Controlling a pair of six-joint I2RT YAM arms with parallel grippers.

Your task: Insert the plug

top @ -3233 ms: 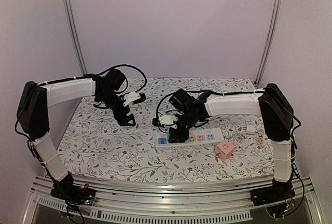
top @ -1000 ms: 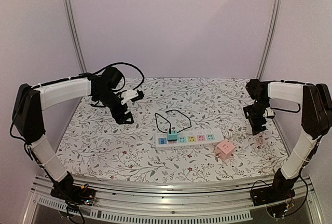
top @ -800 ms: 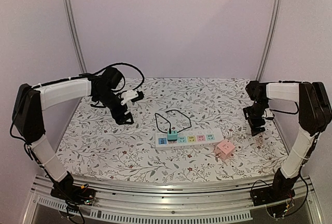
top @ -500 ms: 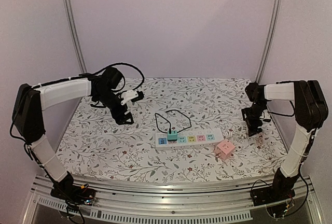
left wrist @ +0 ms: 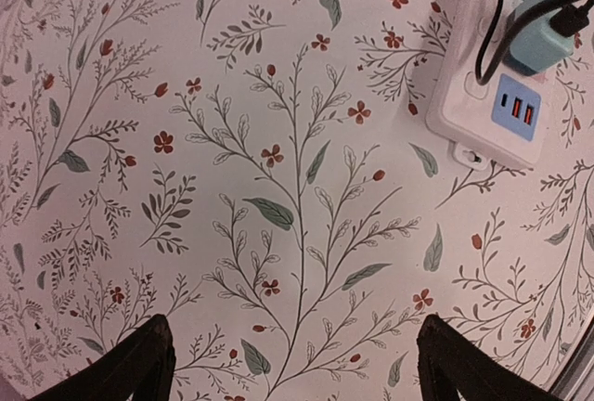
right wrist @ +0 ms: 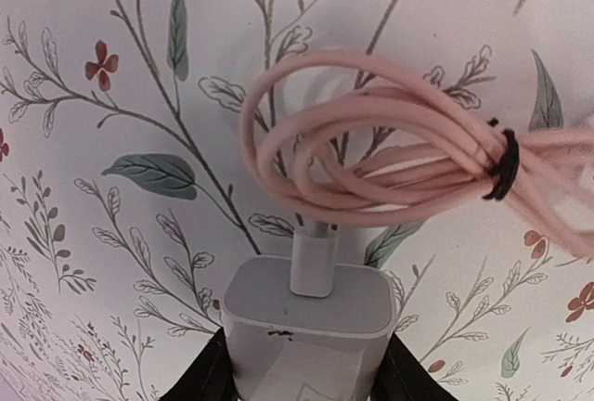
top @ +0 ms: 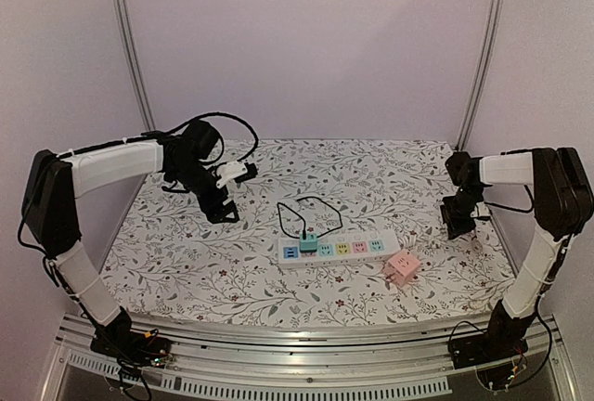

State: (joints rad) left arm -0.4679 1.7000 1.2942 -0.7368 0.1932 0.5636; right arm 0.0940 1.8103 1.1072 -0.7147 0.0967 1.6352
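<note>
The plug [right wrist: 311, 322] is a white charger block with a coiled pink cable [right wrist: 399, 164] tied by a black band, lying on the floral cloth at the table's right side. My right gripper [right wrist: 302, 375] [top: 461, 225] is shut on it, with a black finger pressed against each side of the block. The white power strip [top: 339, 249] [left wrist: 492, 95] lies mid-table with a teal plug [top: 308, 242] [left wrist: 538, 39] seated in it. My left gripper [top: 221, 211] [left wrist: 297, 364] hangs open over bare cloth left of the strip, holding nothing.
A pink cube adapter [top: 402, 267] sits just right of the strip's near end. A black cable [top: 306, 208] loops from the teal plug toward the back. Metal frame posts [top: 478, 67] stand at the rear corners.
The right gripper's jaws have come together on the white plug after moving from mid-table to the table's right edge. The left arm has not moved.
</note>
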